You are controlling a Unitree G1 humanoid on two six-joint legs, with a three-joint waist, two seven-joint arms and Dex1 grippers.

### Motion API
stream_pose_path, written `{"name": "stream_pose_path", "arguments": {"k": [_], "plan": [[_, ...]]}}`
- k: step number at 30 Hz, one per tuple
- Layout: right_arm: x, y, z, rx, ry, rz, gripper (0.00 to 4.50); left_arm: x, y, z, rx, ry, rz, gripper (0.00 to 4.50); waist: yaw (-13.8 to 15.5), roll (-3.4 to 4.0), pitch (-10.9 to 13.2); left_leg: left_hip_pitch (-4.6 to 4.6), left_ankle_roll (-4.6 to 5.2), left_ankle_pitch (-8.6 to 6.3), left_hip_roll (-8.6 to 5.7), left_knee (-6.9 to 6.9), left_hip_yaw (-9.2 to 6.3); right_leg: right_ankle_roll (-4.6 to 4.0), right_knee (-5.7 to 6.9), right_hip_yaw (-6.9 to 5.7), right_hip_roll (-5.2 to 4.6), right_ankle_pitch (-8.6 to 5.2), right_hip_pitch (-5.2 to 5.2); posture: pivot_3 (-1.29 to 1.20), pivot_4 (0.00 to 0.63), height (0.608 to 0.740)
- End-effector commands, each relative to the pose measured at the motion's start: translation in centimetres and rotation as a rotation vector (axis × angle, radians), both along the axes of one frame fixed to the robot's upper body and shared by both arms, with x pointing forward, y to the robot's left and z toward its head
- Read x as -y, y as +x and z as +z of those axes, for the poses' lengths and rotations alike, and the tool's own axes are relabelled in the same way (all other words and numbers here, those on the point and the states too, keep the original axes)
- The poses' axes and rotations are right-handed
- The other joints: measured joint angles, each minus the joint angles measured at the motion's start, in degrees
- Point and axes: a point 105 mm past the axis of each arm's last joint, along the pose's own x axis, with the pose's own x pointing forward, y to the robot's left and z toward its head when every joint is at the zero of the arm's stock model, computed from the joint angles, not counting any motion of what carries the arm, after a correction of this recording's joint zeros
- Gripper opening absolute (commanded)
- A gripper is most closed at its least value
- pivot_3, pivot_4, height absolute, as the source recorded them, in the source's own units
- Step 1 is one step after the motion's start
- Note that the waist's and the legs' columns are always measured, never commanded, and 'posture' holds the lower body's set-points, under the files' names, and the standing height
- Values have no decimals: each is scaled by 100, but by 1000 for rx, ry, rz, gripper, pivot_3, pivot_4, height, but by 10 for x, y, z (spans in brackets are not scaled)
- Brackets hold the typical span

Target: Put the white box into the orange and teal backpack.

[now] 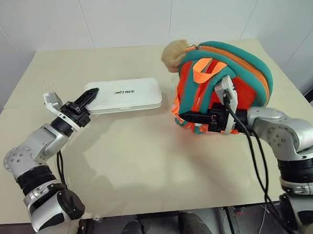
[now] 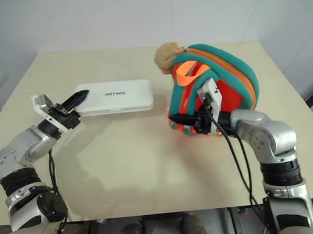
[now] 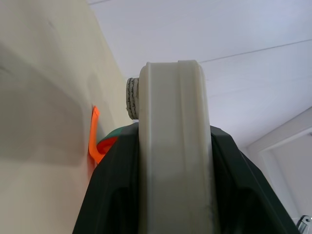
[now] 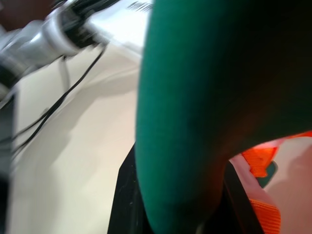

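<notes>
Two hands work over a cream bench (image 1: 148,164) by white walls: the left hand (image 1: 91,94) grips the white box (image 1: 126,94), the right hand (image 2: 184,119) clamps the orange and teal backpack's (image 1: 233,71) teal strap.

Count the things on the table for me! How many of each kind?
White box: 1
Orange and teal backpack: 1
Tan plush toy on the backpack: 1
Total: 3
</notes>
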Motion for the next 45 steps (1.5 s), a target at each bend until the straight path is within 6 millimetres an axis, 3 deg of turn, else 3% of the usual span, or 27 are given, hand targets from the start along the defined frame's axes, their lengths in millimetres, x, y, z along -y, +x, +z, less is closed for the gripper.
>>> {"name": "stream_pose_path", "arguments": {"k": [1, 13, 31, 34, 38, 45], "plan": [[1, -15, 12, 13, -24, 136, 655, -11, -12, 19, 80, 0, 13, 1376, 5, -1, 0, 0, 0, -1, 0, 0, 0, 0, -1, 0, 0, 0, 1, 0, 150, 740], [35, -40, 26, -2, -181, 383, 655, -43, -35, 19, 59, 98, 78, 1376, 18, -7, 4, -4, 2, -15, 6, 4, 19, 0, -10, 0, -2, 0, -10, 0, 150, 740], [75, -78, 36, -39, -374, 463, 655, -38, -32, 13, 16, 113, 29, 1376, 29, 0, 9, -7, 6, -25, 7, 4, 30, -2, -25, 0, -7, -1, -13, 0, 150, 740], [77, -82, 37, -34, -392, 476, 655, -37, -32, 12, 10, 121, 14, 1376, 24, 1, 9, -7, 7, -27, 8, 4, 34, -2, -41, 0, -7, -2, -12, 0, 150, 740], [66, -72, 28, -9, -361, 503, 655, -21, -24, 9, 11, 125, -36, 1376, 15, -2, 8, -5, 10, -29, 9, 11, 39, -2, -38, 1, -5, -1, -12, 0, 150, 740], [50, -65, 28, 19, -295, 523, 655, 4, -1, 8, 83, 206, -53, 1376, 32, -2, 8, -6, 7, -27, 8, 38, 38, -2, -16, -1, -4, -1, -11, 0, 150, 740]]}}
